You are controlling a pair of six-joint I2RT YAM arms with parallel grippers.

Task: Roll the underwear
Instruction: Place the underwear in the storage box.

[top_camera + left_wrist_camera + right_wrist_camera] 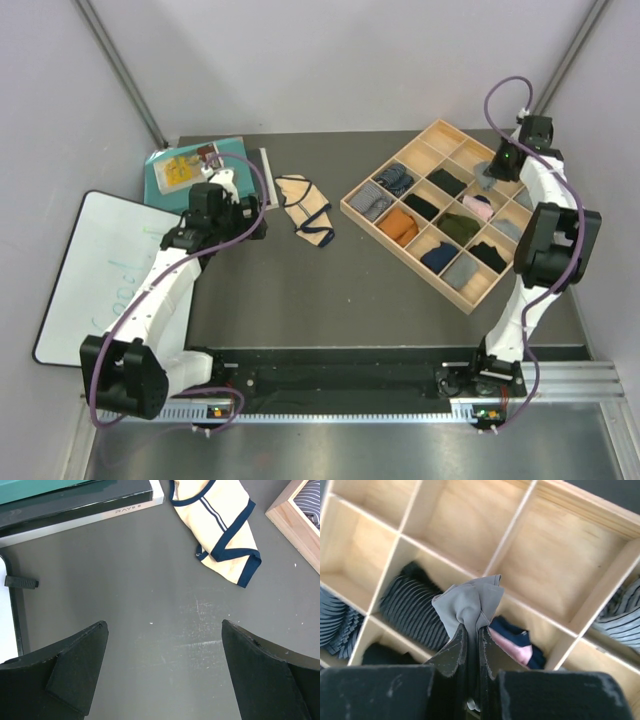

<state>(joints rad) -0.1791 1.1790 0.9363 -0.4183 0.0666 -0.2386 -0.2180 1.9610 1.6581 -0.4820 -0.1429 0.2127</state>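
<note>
Right gripper (pixel 472 630) has its two black fingers pressed nearly together, pinching a bunched plain light-grey cloth pair of underwear (pixel 468 601), which sticks up past the fingertips in a crumpled wad. It hangs over the far right part of a pale wooden tray of square compartments (pixel 513 525); cannot tell if the cloth touches the wood. The compartments under it hold a dark ribbed rolled cloth (pixel 410 611) and a pink and navy roll (pixel 515 647), and the ones beyond are bare wood. Left gripper (pixel 164 625) is spread wide with nothing between its fingers, well above the dark grey table top (pixel 150 570). A larger beige cloth pair of underwear with dark navy edging (pixel 222 522) lies loosely folded and flat on the table beyond that gripper, between a black and silver flat box (pixel 75 507) and the tray's left corner, touching neither. A white board (pixel 100 265) lies at the table's left side, with a teal box (pixel 185 170) behind it.
</note>
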